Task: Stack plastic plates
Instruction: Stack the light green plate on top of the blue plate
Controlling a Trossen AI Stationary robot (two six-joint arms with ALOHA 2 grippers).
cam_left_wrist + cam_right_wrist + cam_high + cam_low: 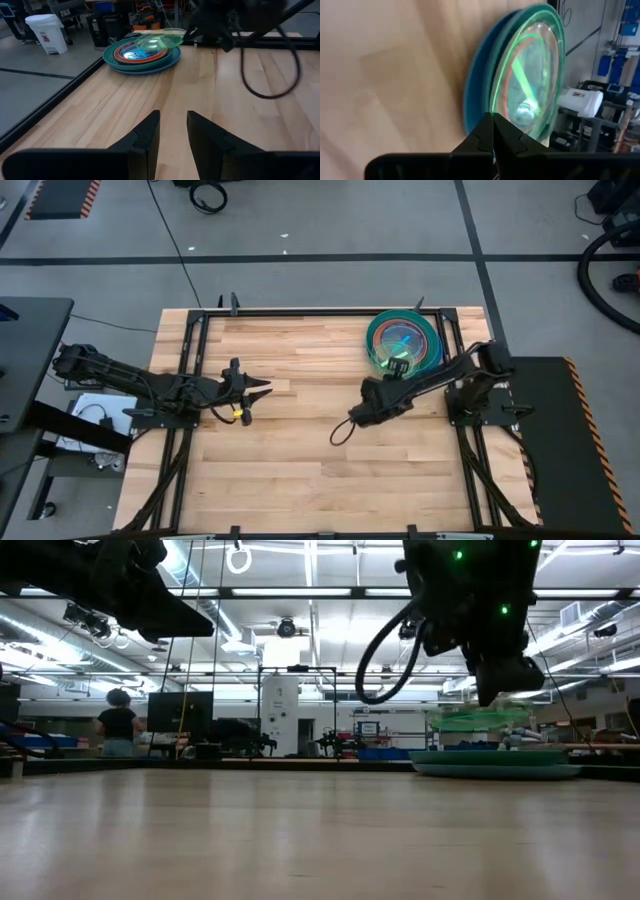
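A stack of round plates sits near the table's far right corner, with a large blue and teal plate at the bottom and orange and cyan rims inside. A translucent green small plate hangs over the stack, also shown in the low view. My right gripper is shut on the green plate, at the stack's near side. My left gripper is open over the bare table left of centre, touching nothing. My right gripper pinches the green plate's near rim between its two fingertips. The fingers come slanting from the table's near side toward the far right corner. The plate is held tilted over the stack; whether its far edge touches the stack I cannot tell.
Black frame rails border the table on its left, right and far sides. A cable loop hangs from the right arm. Bare wood lies across the table's middle and near half. A person stands far off in the room.
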